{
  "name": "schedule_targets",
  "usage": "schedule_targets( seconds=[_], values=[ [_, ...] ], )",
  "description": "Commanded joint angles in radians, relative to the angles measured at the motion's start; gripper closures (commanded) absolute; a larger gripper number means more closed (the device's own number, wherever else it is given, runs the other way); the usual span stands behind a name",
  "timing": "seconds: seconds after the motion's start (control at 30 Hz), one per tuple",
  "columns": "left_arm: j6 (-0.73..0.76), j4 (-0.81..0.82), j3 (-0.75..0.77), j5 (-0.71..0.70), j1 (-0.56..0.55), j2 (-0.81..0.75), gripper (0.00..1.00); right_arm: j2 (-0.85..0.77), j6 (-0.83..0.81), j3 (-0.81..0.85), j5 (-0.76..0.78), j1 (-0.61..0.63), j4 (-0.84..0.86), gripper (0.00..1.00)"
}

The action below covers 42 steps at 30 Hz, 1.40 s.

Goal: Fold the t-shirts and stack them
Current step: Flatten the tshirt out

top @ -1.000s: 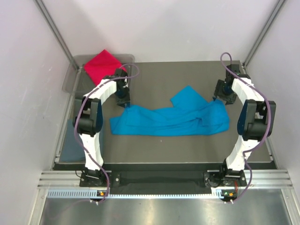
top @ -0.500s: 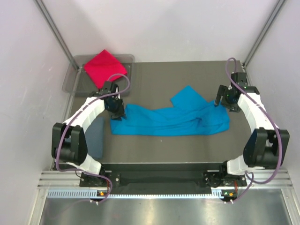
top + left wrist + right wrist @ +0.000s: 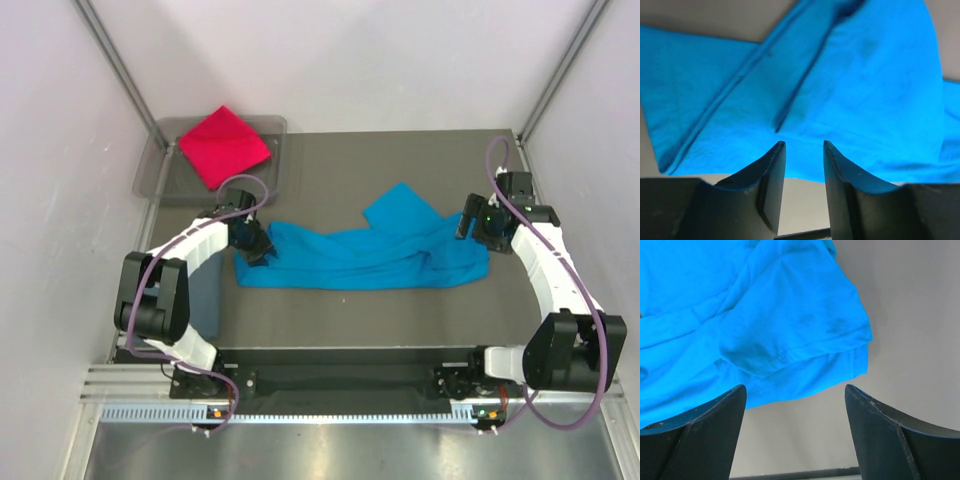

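Observation:
The turquoise-blue t-shirt (image 3: pixel 365 255) lies crumpled in a long band across the middle of the table, one sleeve pointing to the back. It fills the left wrist view (image 3: pixel 805 85) and the right wrist view (image 3: pixel 750 320). My left gripper (image 3: pixel 257 247) hovers at the shirt's left end, jaws slightly apart with nothing between them (image 3: pixel 804 146). My right gripper (image 3: pixel 467 222) is at the shirt's right end, wide open and empty (image 3: pixel 795 388). The crimson red t-shirt (image 3: pixel 224 146) lies folded in the tray. The slate grey-blue t-shirt (image 3: pixel 207 290) lies folded at the table's left edge.
A clear grey plastic tray (image 3: pixel 152 170) stands at the back left corner holding the red shirt. White walls and metal posts close in on both sides. The table's front edge (image 3: pixel 350 350) runs just before the arm bases.
Both arms have edged toward the front at the shirt's ends. The left gripper is still at the shirt's left end. The blue shirt has hardly moved.

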Motion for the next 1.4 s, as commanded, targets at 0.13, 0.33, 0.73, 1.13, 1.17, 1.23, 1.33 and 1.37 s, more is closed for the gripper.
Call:
schedule_targets(
  seconds=[0.13,0.33,0.73,1.13,1.17,1.23,1.33,1.37],
  values=[
    [-0.171,0.096,-0.072,-0.042,0.026,-0.018,0.56,-0.028,0.004,-0.012,-0.013,0.006,0.036,0.20],
    [-0.203,0.130,-0.099,-0.039,0.029,0.009,0.59,-0.008,-0.002,0.003,-0.022,0.006,0.044,0.20],
    [-0.189,0.153,-0.078,-0.043,0.034,0.068,0.71,0.004,-0.003,-0.015,-0.032,0.006,0.054,0.20],
    [-0.147,0.143,-0.055,-0.048,0.035,0.074,0.82,0.015,0.001,-0.013,-0.026,0.004,0.048,0.19],
    [-0.142,0.144,-0.053,-0.047,0.035,0.074,0.85,0.015,0.001,-0.013,-0.029,0.004,0.047,0.20],
    [-0.130,0.141,-0.052,-0.047,0.035,0.068,0.90,0.013,0.003,-0.020,-0.027,0.004,0.048,0.19],
    [-0.111,0.129,-0.049,-0.054,0.035,0.051,0.96,0.021,0.009,-0.024,-0.012,0.004,0.036,0.19],
    [-0.108,0.126,-0.049,-0.054,0.034,0.042,0.98,0.025,0.010,-0.024,-0.006,0.004,0.027,0.19]
  ],
)
